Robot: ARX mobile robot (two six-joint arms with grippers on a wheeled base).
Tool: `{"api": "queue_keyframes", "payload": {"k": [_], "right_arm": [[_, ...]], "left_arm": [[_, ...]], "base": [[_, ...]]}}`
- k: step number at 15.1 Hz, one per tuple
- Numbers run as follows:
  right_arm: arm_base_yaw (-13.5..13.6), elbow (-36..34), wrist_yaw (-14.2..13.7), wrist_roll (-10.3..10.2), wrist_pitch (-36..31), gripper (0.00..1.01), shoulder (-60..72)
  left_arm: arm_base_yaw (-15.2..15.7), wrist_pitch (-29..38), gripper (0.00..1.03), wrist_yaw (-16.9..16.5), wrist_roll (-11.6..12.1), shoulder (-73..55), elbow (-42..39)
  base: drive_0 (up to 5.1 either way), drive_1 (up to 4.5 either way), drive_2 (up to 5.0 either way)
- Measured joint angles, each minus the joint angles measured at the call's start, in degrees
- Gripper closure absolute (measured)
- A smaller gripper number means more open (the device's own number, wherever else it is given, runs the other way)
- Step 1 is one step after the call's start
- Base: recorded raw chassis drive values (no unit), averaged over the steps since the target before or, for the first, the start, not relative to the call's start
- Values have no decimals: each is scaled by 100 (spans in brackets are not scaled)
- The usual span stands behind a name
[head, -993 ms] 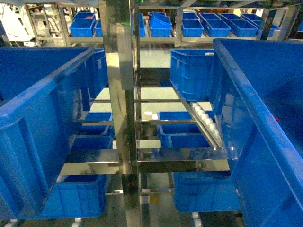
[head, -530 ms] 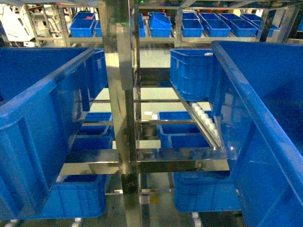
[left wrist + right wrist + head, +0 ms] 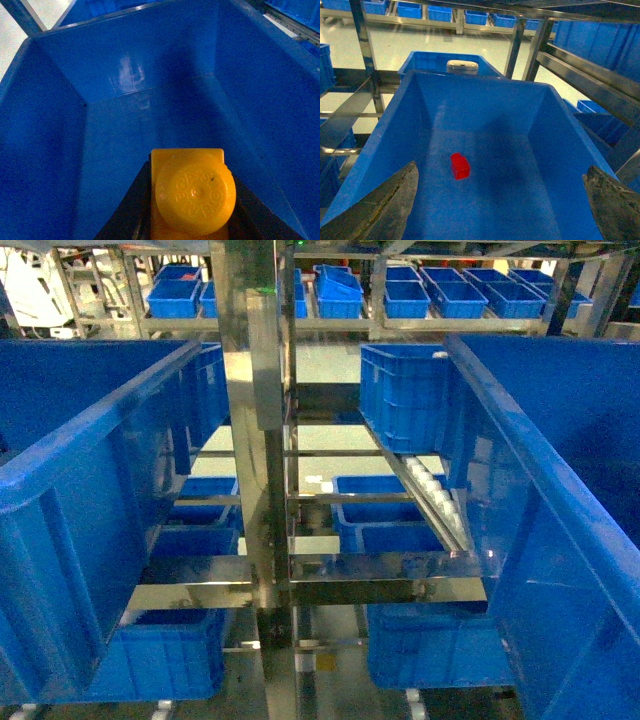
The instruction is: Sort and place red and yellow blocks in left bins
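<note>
In the left wrist view the orange-yellow block (image 3: pixel 192 195) fills the lower middle, its round stud facing the camera. My left gripper (image 3: pixel 190 212) is shut on it, a dark finger (image 3: pixel 131 205) on each side, above the bare floor of a blue bin (image 3: pixel 140 65). In the right wrist view the red block (image 3: pixel 460 166) lies on the floor of another blue bin (image 3: pixel 480 82), left of centre. My right gripper (image 3: pixel 502 172) hangs open above that bin, fingers wide apart and holding nothing. Neither gripper shows in the head view.
Two large blue bins, left (image 3: pixel 90 470) and right (image 3: pixel 560 440), flank a steel rack post (image 3: pixel 250 440) in the head view. More blue crates (image 3: pixel 405 395) sit on shelves behind and below. Steel rack bars (image 3: pixel 580 75) run close past the right bin.
In the head view the right bin's rim has shifted slightly lower and leftward; otherwise the scene is the same.
</note>
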State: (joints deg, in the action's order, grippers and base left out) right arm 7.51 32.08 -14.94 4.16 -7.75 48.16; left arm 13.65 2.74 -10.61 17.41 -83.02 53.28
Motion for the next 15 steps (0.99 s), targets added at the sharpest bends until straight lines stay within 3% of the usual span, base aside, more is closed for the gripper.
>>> {"api": "queue_keyframes", "payload": {"k": [2, 4, 8, 11, 15], "right_arm": [[0, 0, 0, 2, 2, 3, 0], [0, 2, 0, 0, 2, 3, 0], [0, 0, 0, 2, 0, 3, 0], [0, 0, 0, 2, 0, 3, 0], [0, 0, 0, 2, 2, 3, -2]], "left_arm": [[-96, 175, 76, 109, 232, -560, 455], [-111, 142, 76, 144, 616, -1200, 1080], [197, -448, 76, 494, 1379, -2723, 2258], [326, -348, 76, 503, 1622, -3036, 2413], [227, -339, 30, 125, 1626, -2538, 2114]], "base": [[0, 0, 0], [0, 0, 0], [0, 0, 0], [0, 0, 0], [0, 0, 0]]}}
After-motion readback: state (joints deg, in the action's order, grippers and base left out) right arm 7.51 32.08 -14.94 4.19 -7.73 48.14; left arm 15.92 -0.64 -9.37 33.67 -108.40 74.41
